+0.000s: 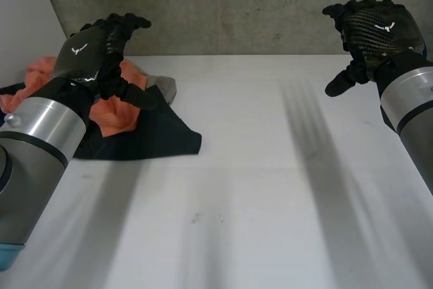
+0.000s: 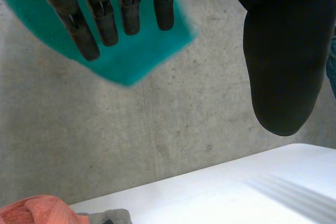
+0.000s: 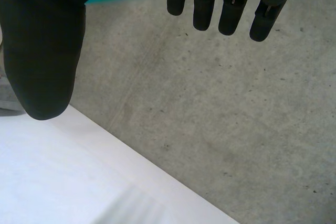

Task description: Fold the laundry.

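The left hand [image 1: 91, 49] hung over the laundry, fingers straight, thumb apart, holding nothing. Under and beside it an orange cloth [image 1: 115, 114], a black cloth [image 1: 162, 139] and a grey cloth [image 1: 164, 88] lay heaped on the table [image 1: 270, 194]. The right hand [image 1: 377, 28] hovered well apart from them, fingers spread and empty. A teal sheet [image 2: 131, 56] showed beyond the left fingertips.

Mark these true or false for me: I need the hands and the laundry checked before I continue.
1. The left hand grips the orange cloth. False: its fingers are relaxed and empty above that cloth.
2. The right hand is open and empty. True.
3. The orange cloth lies on the black cloth. True.
4. Both cloths sit on the right arm's side of the table. False: they are on the left arm's side.
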### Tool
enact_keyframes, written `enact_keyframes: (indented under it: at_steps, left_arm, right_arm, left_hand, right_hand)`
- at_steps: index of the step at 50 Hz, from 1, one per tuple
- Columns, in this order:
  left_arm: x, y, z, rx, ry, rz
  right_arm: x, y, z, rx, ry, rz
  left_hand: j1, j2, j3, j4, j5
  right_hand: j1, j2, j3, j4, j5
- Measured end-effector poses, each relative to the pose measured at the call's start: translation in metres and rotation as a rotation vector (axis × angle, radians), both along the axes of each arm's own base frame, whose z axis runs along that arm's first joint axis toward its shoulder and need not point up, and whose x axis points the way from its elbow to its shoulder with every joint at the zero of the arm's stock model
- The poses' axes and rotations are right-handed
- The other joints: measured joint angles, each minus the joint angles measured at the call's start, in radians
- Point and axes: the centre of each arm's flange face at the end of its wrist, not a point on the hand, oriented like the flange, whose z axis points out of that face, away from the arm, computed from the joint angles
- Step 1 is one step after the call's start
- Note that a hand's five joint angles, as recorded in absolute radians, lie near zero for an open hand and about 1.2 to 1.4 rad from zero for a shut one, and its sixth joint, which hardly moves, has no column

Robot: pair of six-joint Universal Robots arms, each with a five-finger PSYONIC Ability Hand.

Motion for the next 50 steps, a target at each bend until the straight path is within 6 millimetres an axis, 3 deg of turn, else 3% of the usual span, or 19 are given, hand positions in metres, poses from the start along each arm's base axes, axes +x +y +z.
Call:
enact_keyframes:
  at_steps: [28, 35, 38, 42, 48, 50]
  left_arm:
    - [0.000, -0.002, -0.004, -0.045, -0.062, 0.015]
    - [0.005, -0.012, 0.002, -0.084, -0.099, 0.047]
    - [0.009, -0.024, 0.003, -0.113, -0.153, 0.081]
    - [0.015, -0.056, -0.006, -0.149, -0.291, 0.148]
    - [0.031, -0.114, -0.037, -0.149, -0.497, 0.239]
    - [0.044, -0.145, -0.059, -0.128, -0.590, 0.282]
  right_arm:
    - [0.001, 0.001, -0.001, 0.003, -0.002, 0.009]
    - [0.001, 0.001, -0.001, 0.004, 0.001, 0.011]
    - [0.002, 0.002, -0.001, 0.006, 0.002, 0.013]
    - [0.003, 0.003, -0.002, 0.010, 0.005, 0.017]
    - [0.004, 0.003, -0.004, 0.014, 0.012, 0.020]
    - [0.004, 0.003, -0.006, 0.016, 0.021, 0.021]
  left_hand:
    - [-0.069, -0.072, -0.069, -0.080, -0.056]
    - [-0.070, -0.072, -0.069, -0.080, -0.056]
    - [-0.069, -0.072, -0.069, -0.080, -0.056]
    - [-0.070, -0.072, -0.069, -0.080, -0.056]
    - [-0.069, -0.072, -0.069, -0.080, -0.056]
    - [-0.070, -0.072, -0.069, -0.080, -0.056]
  right_hand:
    - [-0.012, -0.063, -0.072, -0.073, -0.055]
    - [-0.012, -0.063, -0.072, -0.073, -0.055]
    - [-0.012, -0.063, -0.072, -0.073, -0.054]
    - [-0.012, -0.063, -0.072, -0.073, -0.054]
    - [-0.012, -0.063, -0.072, -0.073, -0.055]
    - [-0.012, -0.063, -0.072, -0.073, -0.054]
